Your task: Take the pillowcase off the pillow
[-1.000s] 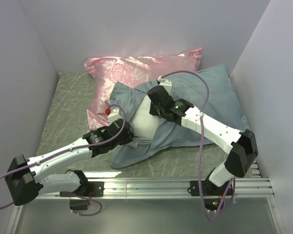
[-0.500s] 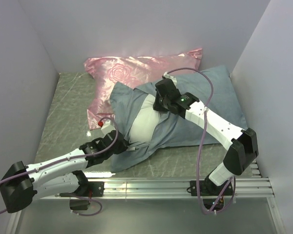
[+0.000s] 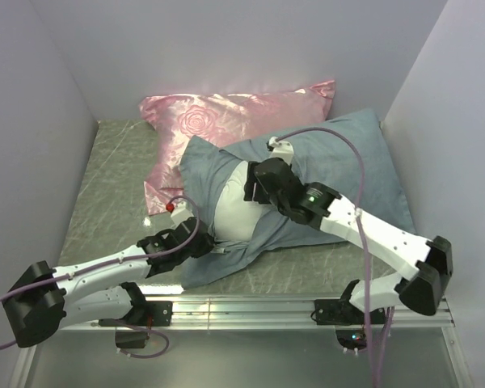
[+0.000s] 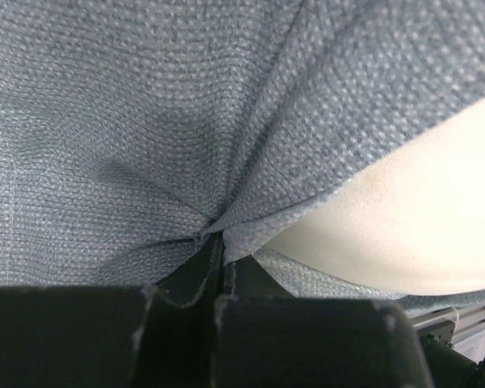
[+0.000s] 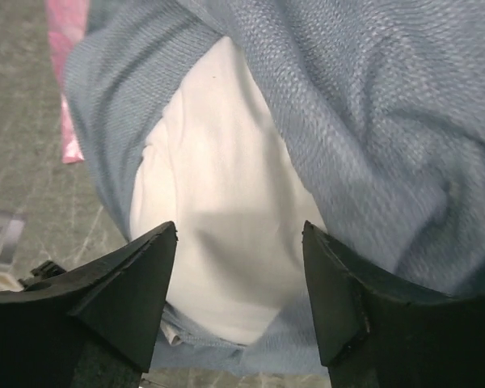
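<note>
The slate blue-grey pillowcase [image 3: 339, 166] lies across the middle and right of the table, its open end toward the near left. The white pillow [image 3: 233, 206] bulges out of that opening. My left gripper [image 3: 204, 245] is shut on the pillowcase's near hem; in the left wrist view the blue cloth [image 4: 145, 121] bunches into the closed jaws beside the white pillow [image 4: 404, 226]. My right gripper [image 3: 255, 187] hovers over the exposed pillow with its jaws wide apart and nothing between them. In the right wrist view both black fingers [image 5: 129, 283] frame the pillow [image 5: 218, 202] and the pillowcase [image 5: 372, 121].
A shiny pink rose-patterned pillow [image 3: 218, 113] lies at the back, partly under the pillowcase. White walls close in the left, back and right. A metal rail [image 3: 250, 307] runs along the near edge. Bare grey-green table surface [image 3: 117, 174] shows at the left.
The right gripper has opened and pulled back toward the near side over the pillow. The left gripper, still clamped on the hem, drew it nearer, and more white pillow shows.
</note>
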Motion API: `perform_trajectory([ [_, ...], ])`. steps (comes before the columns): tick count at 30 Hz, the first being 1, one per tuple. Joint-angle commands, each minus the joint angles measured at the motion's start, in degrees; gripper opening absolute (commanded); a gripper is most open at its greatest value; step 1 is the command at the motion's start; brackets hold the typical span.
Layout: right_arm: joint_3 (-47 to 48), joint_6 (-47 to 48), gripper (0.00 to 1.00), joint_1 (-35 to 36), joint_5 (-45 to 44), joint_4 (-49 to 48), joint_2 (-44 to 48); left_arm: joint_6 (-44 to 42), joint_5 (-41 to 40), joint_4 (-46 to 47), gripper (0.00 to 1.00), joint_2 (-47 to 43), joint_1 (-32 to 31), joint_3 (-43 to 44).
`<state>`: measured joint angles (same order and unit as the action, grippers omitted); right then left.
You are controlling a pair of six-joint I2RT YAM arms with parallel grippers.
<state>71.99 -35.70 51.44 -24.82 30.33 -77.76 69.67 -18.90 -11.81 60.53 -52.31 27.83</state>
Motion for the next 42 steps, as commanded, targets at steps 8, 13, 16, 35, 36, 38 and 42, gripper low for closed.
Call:
perform_trajectory([
  [8, -0.45, 0.99, 0.80, 12.97, -7.61, -3.79, -3.96, -1.29, 1.76, -5.15, 0.00, -2.87, -0.07, -0.41],
  [13, 0.61, -2.88, 0.87, 13.34, -8.94, -1.23, -15.13, -0.68, 1.58, -6.38, 0.00, -4.98, -0.07, -0.41],
  [16, -0.79, -3.06, 0.88, 13.25, -7.44, -3.52, -18.74, -0.50, 1.41, -6.64, 0.00, -6.04, -0.07, -0.76],
  [35, 14.05, -1.12, 0.00, -0.98, -4.01, 4.82, -12.87, -0.68, 5.53, -4.10, 0.00, -6.39, -0.16, -0.94],
  [36, 15.45, -0.95, 0.00, -1.95, -4.10, 5.44, -12.69, -0.76, 5.71, -3.83, 0.01, -6.31, -0.16, -1.20],
  [38, 20.19, -0.68, 0.00, -4.05, -3.92, 7.36, -12.77, -0.94, 6.50, -3.31, 0.00, -5.87, -0.42, -1.64],
  [42, 29.76, -0.33, 0.00, -6.44, -4.80, 9.92, -13.65, -0.50, 6.94, -2.25, 0.01, -5.25, -2.26, -2.96],
])
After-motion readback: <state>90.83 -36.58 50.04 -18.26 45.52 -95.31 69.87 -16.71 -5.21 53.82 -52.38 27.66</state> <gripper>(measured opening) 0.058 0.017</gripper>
